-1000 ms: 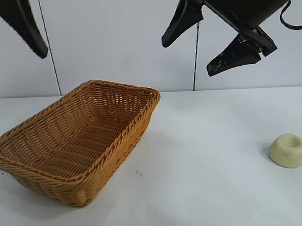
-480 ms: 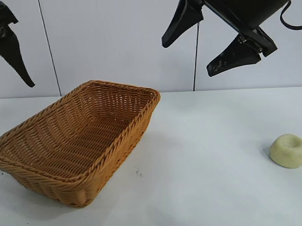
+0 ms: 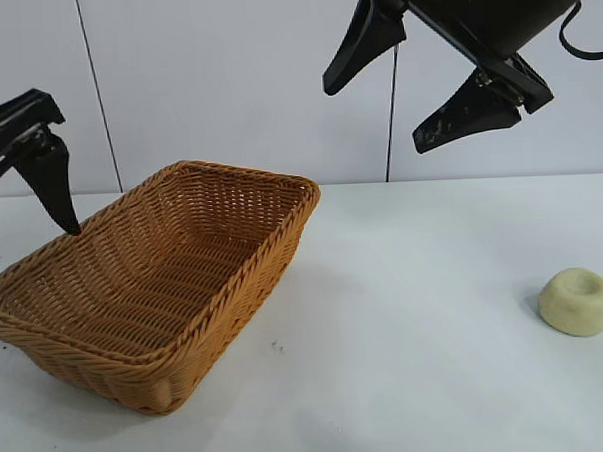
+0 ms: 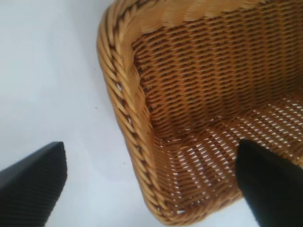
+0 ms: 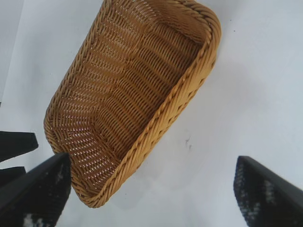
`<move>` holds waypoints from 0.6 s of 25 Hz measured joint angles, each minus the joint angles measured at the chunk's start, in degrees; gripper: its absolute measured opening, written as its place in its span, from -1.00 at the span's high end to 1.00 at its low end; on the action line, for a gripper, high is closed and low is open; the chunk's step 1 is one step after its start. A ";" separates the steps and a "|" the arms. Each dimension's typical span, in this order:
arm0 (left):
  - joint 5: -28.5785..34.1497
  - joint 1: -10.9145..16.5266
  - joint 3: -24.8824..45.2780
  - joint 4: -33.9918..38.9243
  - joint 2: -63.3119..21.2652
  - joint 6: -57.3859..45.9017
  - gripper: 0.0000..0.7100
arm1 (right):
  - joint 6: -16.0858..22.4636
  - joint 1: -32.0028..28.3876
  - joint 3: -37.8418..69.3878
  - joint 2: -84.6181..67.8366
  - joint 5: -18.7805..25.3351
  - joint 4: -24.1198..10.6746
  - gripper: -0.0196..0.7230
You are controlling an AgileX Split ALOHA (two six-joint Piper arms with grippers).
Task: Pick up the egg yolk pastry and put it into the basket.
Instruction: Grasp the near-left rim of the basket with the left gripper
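Exterior low, level, facing arms; both wrist views share basket (image 3: 164,282).

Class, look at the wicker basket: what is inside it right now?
Nothing: the basket shows only bare weave in every view. The egg yolk pastry sits apart on the table. The near wall hides a strip of floor in the exterior view.

Egg yolk pastry (image 3: 577,301): small pale yellow-cream dome, matte, shallow dimple on top; sits upright, alone, near the table's right edge.
Basket (image 3: 154,275): big rectangular wicker, orange-brown, sloping sides, braided rim; stands open side up on the table's left half, set at a slant to the table's edges, nothing inside.
Gap: pastry and basket well apart.
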 joint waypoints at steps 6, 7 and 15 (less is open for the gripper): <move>-3.40 0.00 0.00 -2.05 5.63 -0.05 -0.94 | 0.00 0.00 0.00 0.00 0.00 0.00 -0.85; -3.83 0.00 0.00 -2.05 6.31 -0.05 -0.93 | 0.00 0.00 0.00 0.00 0.00 0.00 -0.85; -11.62 0.00 0.00 -3.04 14.27 -0.35 -0.92 | 0.00 0.00 0.00 0.00 0.00 0.00 -0.85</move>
